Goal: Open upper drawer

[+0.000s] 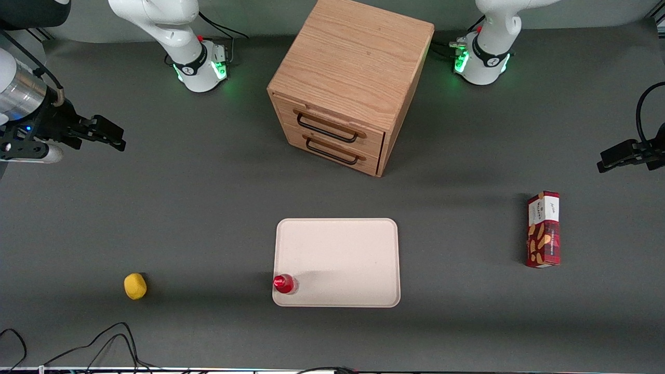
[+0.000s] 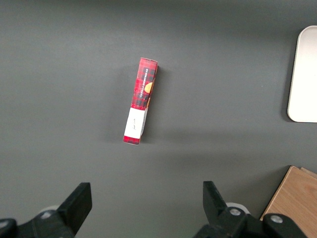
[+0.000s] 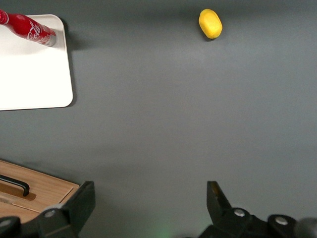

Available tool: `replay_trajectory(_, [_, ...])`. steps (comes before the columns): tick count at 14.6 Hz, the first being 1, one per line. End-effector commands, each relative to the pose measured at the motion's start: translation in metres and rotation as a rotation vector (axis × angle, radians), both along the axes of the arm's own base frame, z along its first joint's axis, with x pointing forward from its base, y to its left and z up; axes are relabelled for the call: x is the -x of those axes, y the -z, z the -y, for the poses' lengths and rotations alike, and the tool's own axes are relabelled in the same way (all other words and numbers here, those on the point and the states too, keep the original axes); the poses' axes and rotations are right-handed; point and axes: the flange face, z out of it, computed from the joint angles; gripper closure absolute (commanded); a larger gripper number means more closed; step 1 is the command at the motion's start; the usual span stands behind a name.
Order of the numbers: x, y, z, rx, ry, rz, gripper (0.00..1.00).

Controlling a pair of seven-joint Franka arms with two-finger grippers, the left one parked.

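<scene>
— Out at nine o'clock from the cabinet (image 1: 349, 83), toward the working arm's end of the table, I have the gripper (image 1: 117, 136) hovering over bare mat, fingers spread apart and holding nothing.

— And the upper drawer (image 1: 328, 123)?

— Shut, I'd say, flush in the cabinet face at table centre, directly above its twin, the lower drawer (image 1: 332, 148). Its black handle (image 1: 326, 128) looks toward about seven o'clock, so I judge I must swing round and come in from there.

— Anything in the way?

— The tray (image 1: 337, 244) with a red bottle (image 1: 284, 283) sits nearer the camera; the lemon (image 1: 135, 286) is well clear.
</scene>
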Motion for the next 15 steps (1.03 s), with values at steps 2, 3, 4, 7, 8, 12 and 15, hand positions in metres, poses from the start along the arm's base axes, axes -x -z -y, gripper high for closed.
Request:
replay_trajectory(2, [-0.001,-0.003,-0.003,-0.013,0.006,-0.009,0.0])
replay_trajectory(3, [-0.002,-0.003,-0.006,-0.021,0.001,-0.008,0.0])
replay_trajectory(4, [-0.004,-0.002,-0.01,-0.043,-0.002,-0.008,0.0])
replay_trajectory(7, [-0.007,0.004,-0.034,-0.101,-0.035,-0.019,0.0])
replay_trajectory(8, [-0.005,0.004,-0.049,-0.112,-0.064,-0.019,0.0])
replay_trajectory(12, [-0.002,0.003,-0.133,-0.137,-0.221,-0.014,0.0])
replay_trajectory(15, [0.013,0.017,-0.199,-0.16,-0.349,-0.039,0.0])
